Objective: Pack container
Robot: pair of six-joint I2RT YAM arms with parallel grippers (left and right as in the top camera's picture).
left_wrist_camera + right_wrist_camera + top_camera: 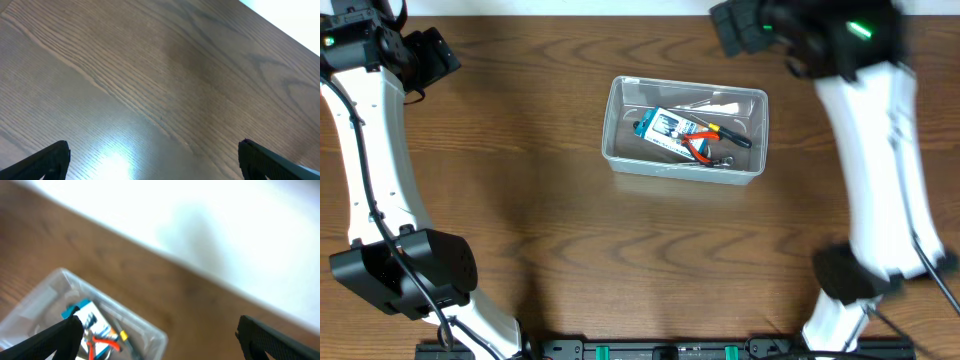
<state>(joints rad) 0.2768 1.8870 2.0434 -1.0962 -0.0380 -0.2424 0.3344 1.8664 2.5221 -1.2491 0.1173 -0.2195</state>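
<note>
The clear plastic container (620,140) stands at the middle of the table. Inside lie a blue-and-white card packet (665,127), red-handled pliers (701,147), a black tool with a yellow band (732,135) and a white piece (710,104). The container also shows in the right wrist view (50,287), at lower left. My right gripper (160,337) is open and empty, raised at the table's back right (745,28). My left gripper (152,160) is open and empty over bare wood at the back left (435,55).
The wooden table (540,230) spreads around the container. Both arm bases (405,270) stand at the front corners. The table's back edge and a white wall (225,225) show in the right wrist view.
</note>
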